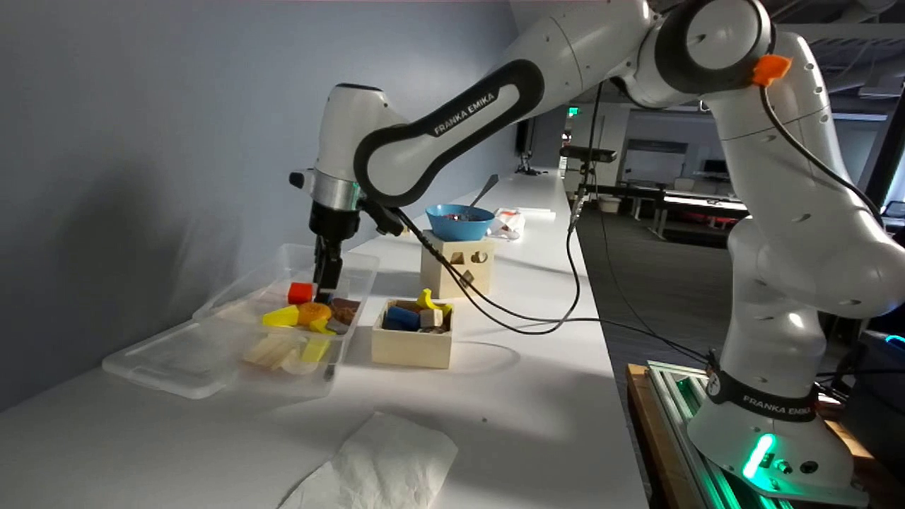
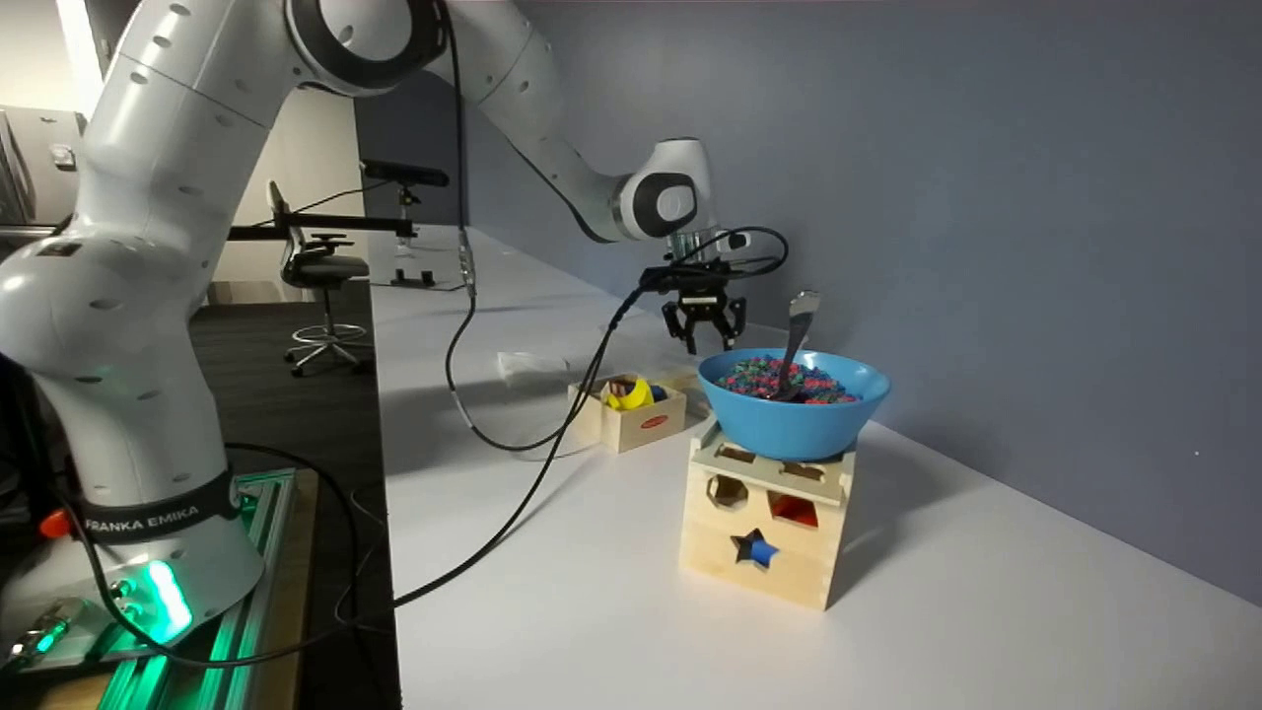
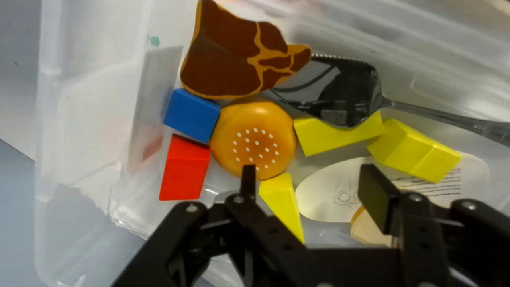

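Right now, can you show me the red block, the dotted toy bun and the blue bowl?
Red block (image 3: pixel 184 175): wrist view, on its broad face.
Dotted toy bun (image 3: pixel 253 135): wrist view, middle of its top.
Blue bowl (image 2: pixel 792 424): in an exterior view, on its outer wall.

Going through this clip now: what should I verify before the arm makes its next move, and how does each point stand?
1. Fingers apart with nothing gripped: ok.
2. Fingers over the contents of the clear plastic box: ok.
3. Free space around the toy bun: not ok; a blue block and a yellow wedge crowd it.
4. Fingers not touching that wedge: cannot tell; depth is unclear in the wrist view.
5. Blue bowl upright on the wooden shape sorter: ok.
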`<action>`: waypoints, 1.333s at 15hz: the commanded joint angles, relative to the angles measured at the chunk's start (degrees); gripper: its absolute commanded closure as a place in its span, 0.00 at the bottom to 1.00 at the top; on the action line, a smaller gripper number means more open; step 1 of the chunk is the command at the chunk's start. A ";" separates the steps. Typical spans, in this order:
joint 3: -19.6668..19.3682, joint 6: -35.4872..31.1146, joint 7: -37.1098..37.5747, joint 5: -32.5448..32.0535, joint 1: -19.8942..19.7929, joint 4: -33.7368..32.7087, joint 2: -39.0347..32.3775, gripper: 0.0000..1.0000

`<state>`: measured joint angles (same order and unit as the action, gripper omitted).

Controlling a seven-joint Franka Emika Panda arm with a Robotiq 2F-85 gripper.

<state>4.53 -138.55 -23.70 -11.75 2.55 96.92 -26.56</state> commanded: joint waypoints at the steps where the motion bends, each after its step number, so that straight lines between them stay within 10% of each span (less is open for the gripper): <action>1: -0.06 2.10 -0.14 -1.31 1.18 -10.89 -8.03 0.02; 2: 0.24 0.24 0.07 -0.51 0.49 -4.25 -3.68 0.00; 3: 0.25 0.25 0.08 -0.51 0.62 -5.50 -4.86 0.11; 13: 1.34 1.39 -4.23 0.76 -0.94 -12.28 -10.99 0.00; 20: 1.58 4.77 -5.55 0.66 -0.97 -16.88 -14.87 0.62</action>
<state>4.95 -136.67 -27.23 -11.92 2.34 83.63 -39.17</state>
